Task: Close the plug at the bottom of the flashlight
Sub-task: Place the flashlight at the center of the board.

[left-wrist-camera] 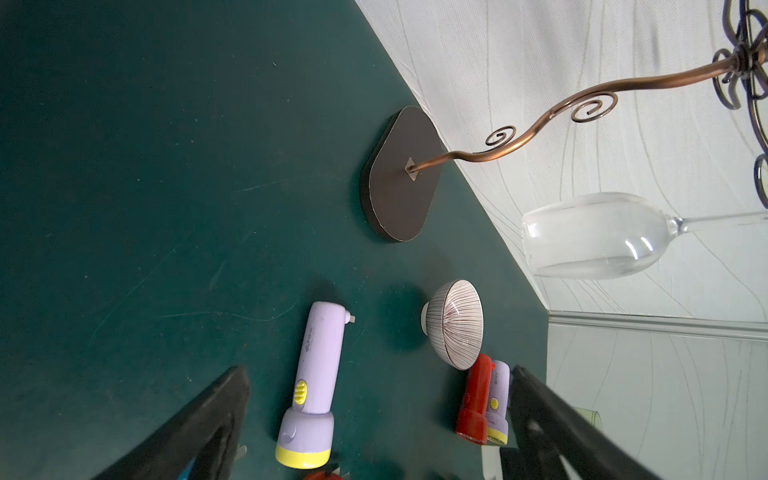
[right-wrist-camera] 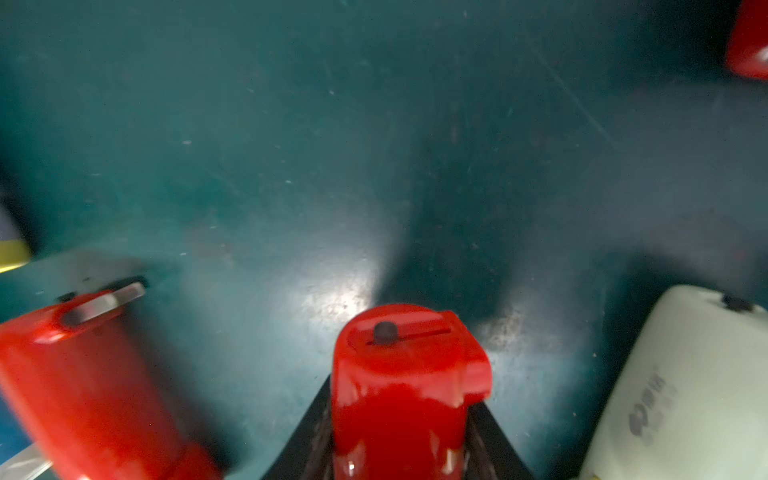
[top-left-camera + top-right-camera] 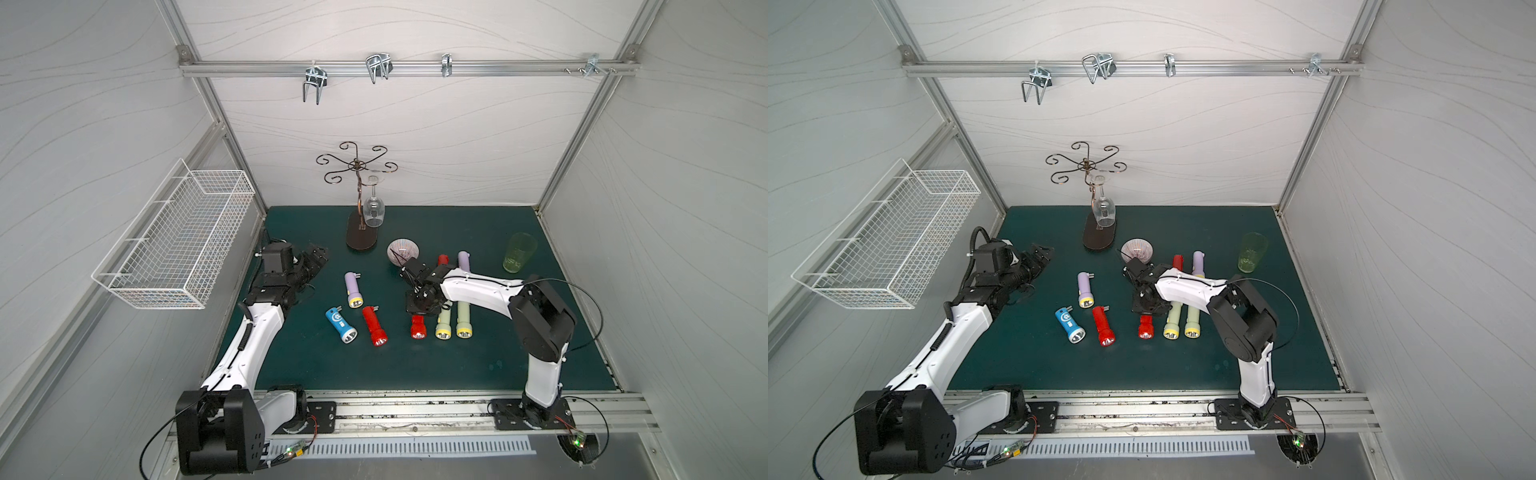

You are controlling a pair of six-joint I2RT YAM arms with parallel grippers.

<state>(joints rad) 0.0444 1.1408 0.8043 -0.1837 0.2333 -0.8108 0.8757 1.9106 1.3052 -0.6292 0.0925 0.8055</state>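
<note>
A white wire basket (image 3: pixel 174 237) hangs on the left wall. Just inside the edge of the green mat (image 3: pixel 457 365), the left gripper (image 3: pixel 318 254) hovers with its jaws spread wide and nothing between them. Next come a blue flashlight (image 3: pixel 340 325), a lilac flashlight (image 3: pixel 353 289) and a loose red flashlight (image 3: pixel 373 325), each lying flat with a metal plug blade sticking out at its tail. Behind them stands a copper glass rack (image 3: pixel 360 232) with a wine glass (image 3: pixel 373 211) hanging upside down, and near it a striped bowl (image 3: pixel 402 250). At mid-mat the right gripper (image 3: pixel 420 305) is clamped narrow on the held red flashlight (image 2: pixel 399 374). In the right wrist view, its tail end shows a slit and a dark stud. Two pale green flashlights (image 3: pixel 444 324) lie just beside it, and a green cup (image 3: pixel 518 252) stands far right.
</note>
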